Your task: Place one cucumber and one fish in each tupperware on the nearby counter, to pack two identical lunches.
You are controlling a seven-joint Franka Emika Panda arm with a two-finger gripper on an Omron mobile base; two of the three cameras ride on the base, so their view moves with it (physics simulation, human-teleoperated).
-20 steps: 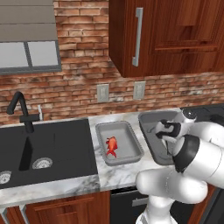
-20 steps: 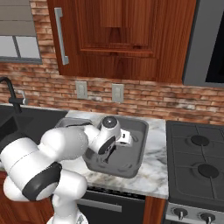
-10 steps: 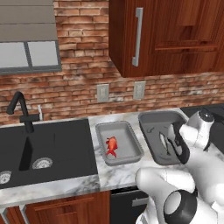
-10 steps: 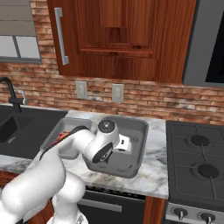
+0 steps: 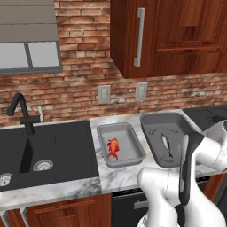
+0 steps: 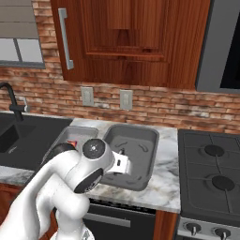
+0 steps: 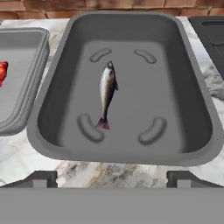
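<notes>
We see the gripper (image 7: pixel 112 179) hovering above the near rim of the larger tupperware (image 7: pixel 52 87), its two dark fingertips (image 7: pixel 39 178) spread wide apart with nothing between them. Inside this tub a slim silver fish (image 7: pixel 106 92) lies on the floor, lengthwise, head toward 12 o'clock and tail toward 6 o'clock, a little to the 9 o'clock side of centre. At 9 o'clock of the large tub, just beside it, stands the smaller tupperware (image 7: pixel 26 87), where a red fish (image 7: pixel 2 72) shows at the frame's edge.

From the left base view we note both tubs side by side on the marbled counter (image 5: pixel 122 175): the smaller tupperware (image 5: pixel 133 144) holds the red fish (image 5: pixel 113 148), and the larger tupperware (image 5: pixel 153 128) at its 3 o'clock holds the silver fish (image 5: pixel 166 144). The black sink (image 5: pixel 48 153) lies at 9 o'clock of the tubs.

From the right base view the larger tupperware (image 6: pixel 136 140) sits between the smaller tub (image 6: pixel 77 136) and the stovetop (image 6: pixel 211 173).
</notes>
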